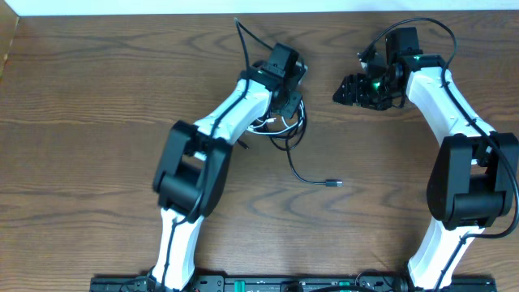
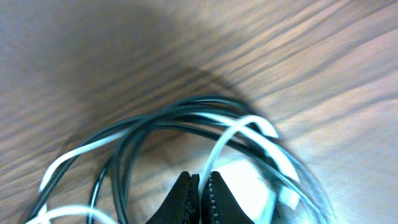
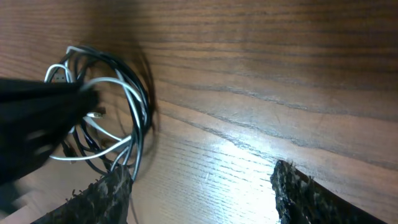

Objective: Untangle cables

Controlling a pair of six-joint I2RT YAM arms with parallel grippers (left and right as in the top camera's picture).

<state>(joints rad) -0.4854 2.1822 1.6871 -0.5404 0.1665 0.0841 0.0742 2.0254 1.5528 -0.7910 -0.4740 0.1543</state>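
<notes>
Black cable (image 2: 193,109) and white cable (image 2: 245,127) are lying tangled in one loose coil on the wooden table (image 1: 97,105), with a black plug end trailing off toward five o'clock. The left gripper (image 2: 200,183) is sitting over the coil with its jaws closed together; I cannot tell whether a strand is pinched. The right gripper (image 3: 202,196) is hovering at two o'clock of the coil, jaws spread wide and holding nothing.

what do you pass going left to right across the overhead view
left arm's elbow → tangled black and white cables → right gripper → right arm's elbow
</notes>
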